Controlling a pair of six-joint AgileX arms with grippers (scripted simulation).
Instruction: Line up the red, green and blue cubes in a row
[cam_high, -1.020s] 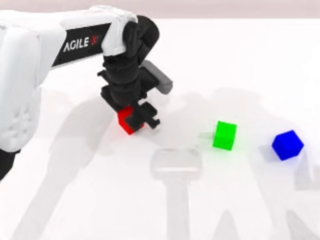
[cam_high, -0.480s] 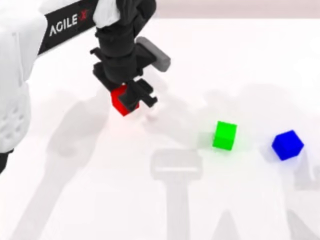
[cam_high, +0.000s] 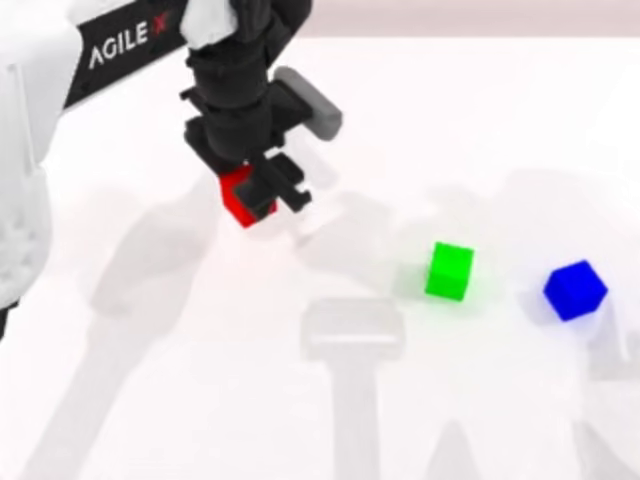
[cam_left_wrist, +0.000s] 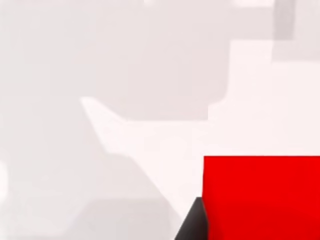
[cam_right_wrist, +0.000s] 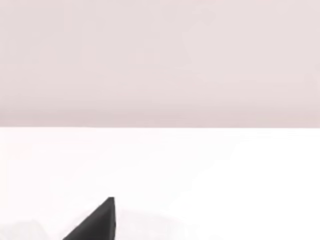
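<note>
The red cube (cam_high: 238, 202) hangs above the table at the back left, with my left gripper (cam_high: 260, 194) shut on it. In the left wrist view the red cube (cam_left_wrist: 260, 197) fills the corner beside one dark finger (cam_left_wrist: 194, 226), and the table lies well below it. The green cube (cam_high: 449, 270) rests on the table right of centre. The blue cube (cam_high: 575, 290) sits farther right, turned at an angle to the green one. My right arm is outside the top view; a dark tip of my right gripper (cam_right_wrist: 97, 224) shows in its wrist view over bare table.
The white table (cam_high: 200, 380) carries only grey shadows of the arms. The table's far edge (cam_right_wrist: 160, 127) meets a pale wall in the right wrist view.
My left gripper has risen with the red cube and shifted slightly toward the back left. In the last half second it has barely moved. The green and blue cubes stayed put.
</note>
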